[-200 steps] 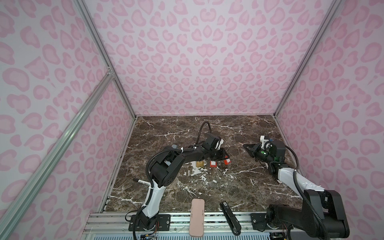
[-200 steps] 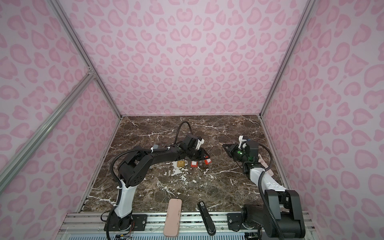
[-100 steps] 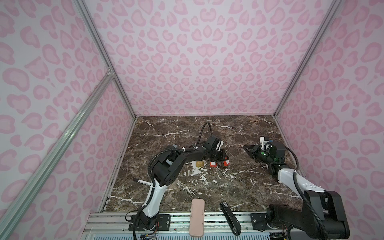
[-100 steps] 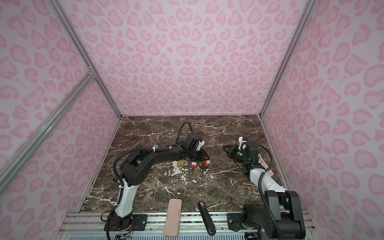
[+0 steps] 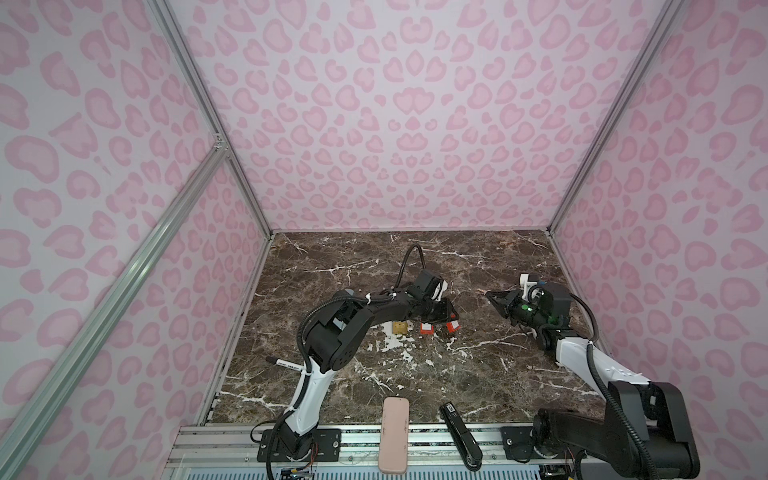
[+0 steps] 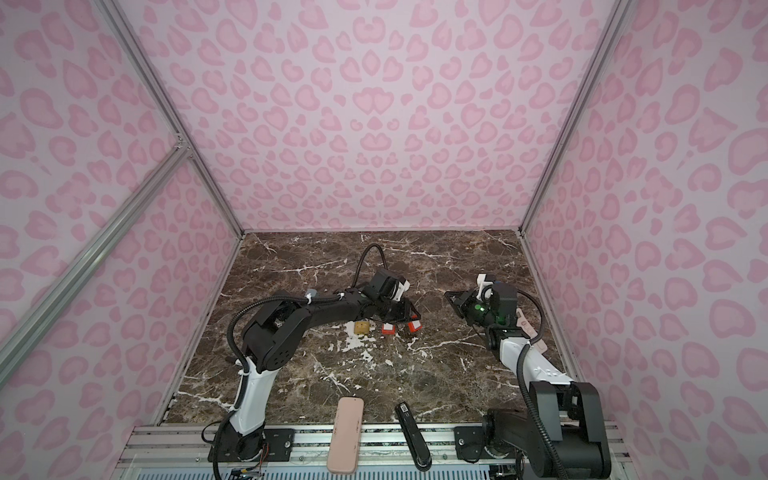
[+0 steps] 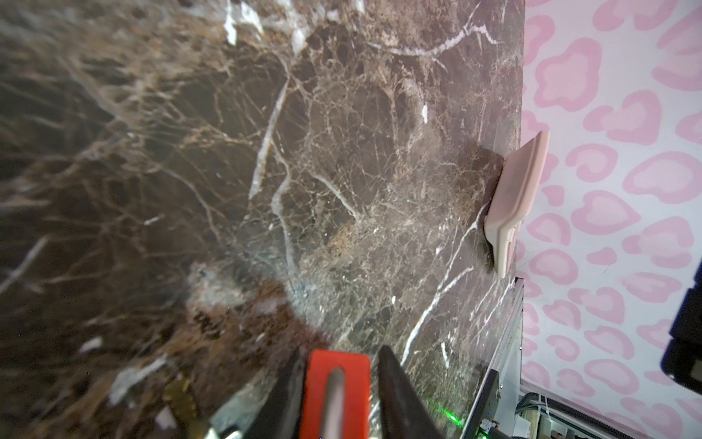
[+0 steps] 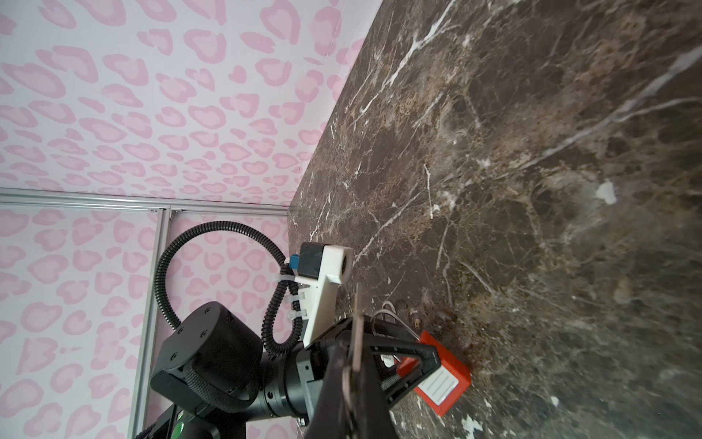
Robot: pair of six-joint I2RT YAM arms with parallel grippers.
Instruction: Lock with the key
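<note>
Brown marble tabletop (image 5: 478,374), enclosed on three sides by pink-spotted walls (image 5: 395,124); the surface is scuffed white near the centre. Left arm: it rises from its base at the front left, folds sharply at the elbow and runs its forearm low across to the centre, wrist pitched down. The left gripper (image 5: 441,322) sits at table level over two red padlocks (image 5: 427,329) lying side by side. Its wrist view shows the fingers (image 7: 395,395) set narrowly on either side of one red body with a sliver of gap on one flank, so the jaws are parted and not clamping. Which of the two padlocks this is cannot be told from above. A brass padlock (image 5: 400,328) lies just beside the red pair, on the side toward the left arm's elbow. Right arm: it climbs from the front right base with the forearm sloping up and the wrist turned so that the right gripper (image 5: 489,294) points toward the centre, clear of the table and apart from the padlocks. Its fingers are pressed together on the key (image 8: 356,327), a thin flat blade standing out past the tips. A pink case (image 5: 394,434) and a black stapler (image 5: 460,436) lie at the front edge, well apart from the work.
</note>
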